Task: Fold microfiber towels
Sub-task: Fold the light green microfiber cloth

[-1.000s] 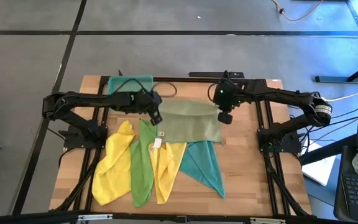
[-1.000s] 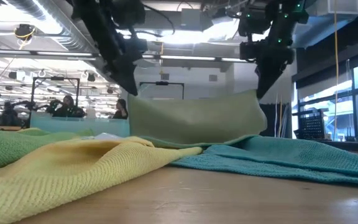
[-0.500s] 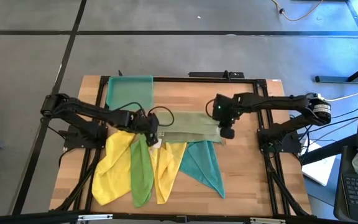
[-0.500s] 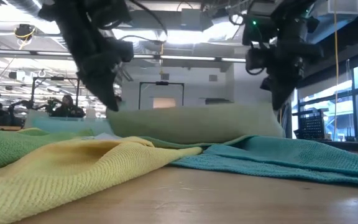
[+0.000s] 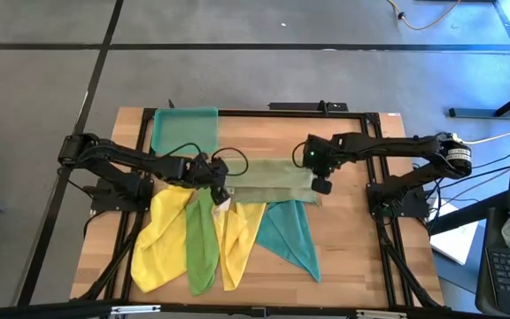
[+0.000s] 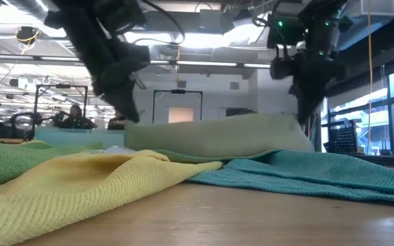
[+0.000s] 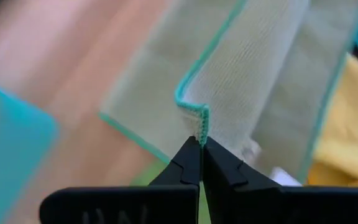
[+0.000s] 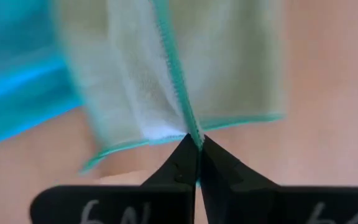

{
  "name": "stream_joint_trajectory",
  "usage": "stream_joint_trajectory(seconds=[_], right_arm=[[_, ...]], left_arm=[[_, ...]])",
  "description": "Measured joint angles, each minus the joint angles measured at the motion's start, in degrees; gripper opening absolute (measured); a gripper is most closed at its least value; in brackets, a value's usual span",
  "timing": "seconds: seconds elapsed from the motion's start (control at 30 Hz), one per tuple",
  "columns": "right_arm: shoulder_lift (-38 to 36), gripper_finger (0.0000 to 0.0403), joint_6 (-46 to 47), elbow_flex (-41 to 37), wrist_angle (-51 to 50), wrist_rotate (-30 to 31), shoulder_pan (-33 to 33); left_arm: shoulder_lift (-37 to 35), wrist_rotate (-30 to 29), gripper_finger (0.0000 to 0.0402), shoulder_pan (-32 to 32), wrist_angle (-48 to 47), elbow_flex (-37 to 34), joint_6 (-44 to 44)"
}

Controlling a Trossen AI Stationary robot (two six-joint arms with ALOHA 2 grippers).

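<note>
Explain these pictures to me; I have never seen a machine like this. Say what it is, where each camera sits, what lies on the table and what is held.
This is a robot with two dark arms working at a wooden table. One picture looks straight down from above, one looks level across the tabletop, and two come from cameras on the arms' wrists.

Each arm ends in a two-finger claw. The left claw and the right claw are both shut on the pale olive-green towel, one at each end of the same edge, holding that edge above the table.

Also on the table lie two yellow towels, a bright green towel between them, and a teal towel. A translucent teal tray sits at the table's far side.
</note>
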Motion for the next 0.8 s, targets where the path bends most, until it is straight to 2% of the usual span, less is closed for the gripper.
stream_joint_trajectory(seconds=[0.17, 0.33, 0.47, 0.53, 0.6, 0.7, 0.8], right_arm=[[-0.11, 0.0012, -6.40, 5.09, 4.60, 15.08, -1.13], [-0.10, 0.0012, -11.81, 5.87, 9.23, 21.29, -5.82], [-0.19, 0.0012, -11.90, 5.87, 9.01, 29.46, -10.11], [-0.50, 0.0012, -11.89, 5.93, 10.10, 31.60, -11.66], [-0.86, 0.0012, -11.94, 5.94, 10.64, 29.69, -12.81], [-1.03, 0.0012, -11.74, 5.94, 9.33, 22.27, -13.22], [-1.03, 0.0012, -9.99, 5.94, 7.01, 13.75, -12.95]], left_arm=[[0.00, -6.37, 0.0000, 6.18, 1.38, 3.44, 8.03], [-0.01, -6.98, 0.0000, 14.61, 5.94, 4.27, 14.23], [-0.02, -6.46, 0.0000, 20.79, 7.15, 4.31, 14.29], [-0.07, -4.63, 0.0000, 22.76, 7.95, 4.50, 14.26], [-0.07, -1.52, 0.0000, 24.13, 8.29, 4.51, 14.39], [-0.07, 1.53, 0.0000, 24.53, 7.67, 4.46, 14.35], [-0.07, 2.19, 0.0000, 22.94, 5.54, 4.35, 14.08]])
